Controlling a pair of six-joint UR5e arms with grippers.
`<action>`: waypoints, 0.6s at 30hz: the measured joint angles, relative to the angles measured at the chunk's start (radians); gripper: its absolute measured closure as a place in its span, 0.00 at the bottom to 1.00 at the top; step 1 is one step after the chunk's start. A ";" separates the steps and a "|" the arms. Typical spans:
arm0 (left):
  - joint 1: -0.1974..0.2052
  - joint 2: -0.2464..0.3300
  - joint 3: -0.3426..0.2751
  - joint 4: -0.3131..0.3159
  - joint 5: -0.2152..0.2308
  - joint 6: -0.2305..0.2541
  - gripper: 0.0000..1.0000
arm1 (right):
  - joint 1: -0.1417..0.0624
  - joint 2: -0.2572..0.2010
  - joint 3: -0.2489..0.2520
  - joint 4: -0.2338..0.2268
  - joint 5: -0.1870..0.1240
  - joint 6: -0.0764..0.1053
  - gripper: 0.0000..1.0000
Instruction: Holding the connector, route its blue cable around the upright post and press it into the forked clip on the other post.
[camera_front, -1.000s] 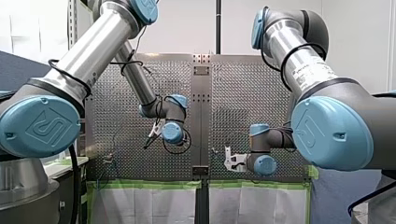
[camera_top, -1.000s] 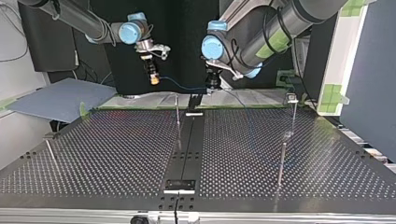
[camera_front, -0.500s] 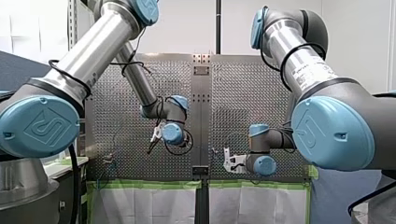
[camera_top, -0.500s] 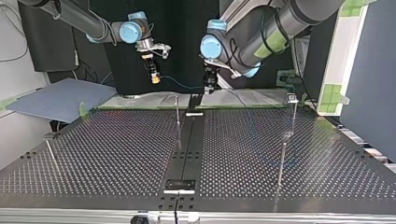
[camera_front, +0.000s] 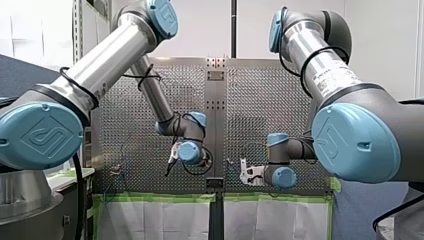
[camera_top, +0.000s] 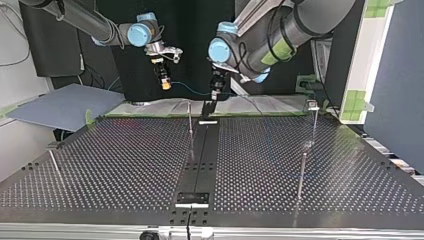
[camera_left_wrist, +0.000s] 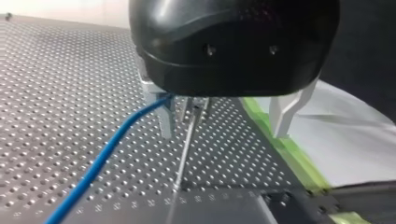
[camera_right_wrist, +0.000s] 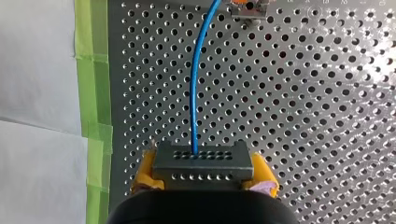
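My right gripper (camera_right_wrist: 204, 173) has its yellow pads shut on a dark grey connector (camera_right_wrist: 203, 162). A blue cable (camera_right_wrist: 198, 84) leaves the connector's face and runs ahead over the perforated plate. In the top view my right gripper (camera_top: 164, 82) hangs above the table's far edge, and the cable (camera_top: 192, 91) stretches across to my left gripper (camera_top: 214, 94). In the left wrist view my left gripper (camera_left_wrist: 224, 119) is open. The cable (camera_left_wrist: 102, 158) passes right beside one of its fingers (camera_left_wrist: 166, 119). A thin upright post (camera_left_wrist: 184, 149) stands between the fingers, close to that same finger.
More thin posts stand on the table: one at the middle (camera_top: 190, 120), one with a metal top (camera_top: 313, 106) and a plain one (camera_top: 302, 172) at the top view's right, one at its left (camera_top: 54, 162). Green tape (camera_right_wrist: 91, 70) and white sheeting border the far edge.
My left arm has swung toward the table's middle, bringing its open gripper down by the cable and the middle post. My right arm has held still with the connector.
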 joint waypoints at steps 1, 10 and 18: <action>-0.002 -0.001 0.003 0.001 0.000 -0.006 0.02 | 0.000 0.000 0.000 0.000 0.000 0.000 1.00; -0.010 -0.003 0.016 0.013 -0.001 -0.036 0.02 | 0.004 0.000 0.000 -0.001 -0.001 -0.007 1.00; -0.017 -0.038 0.043 0.019 -0.003 -0.051 0.02 | 0.004 0.000 0.000 -0.002 -0.002 -0.009 1.00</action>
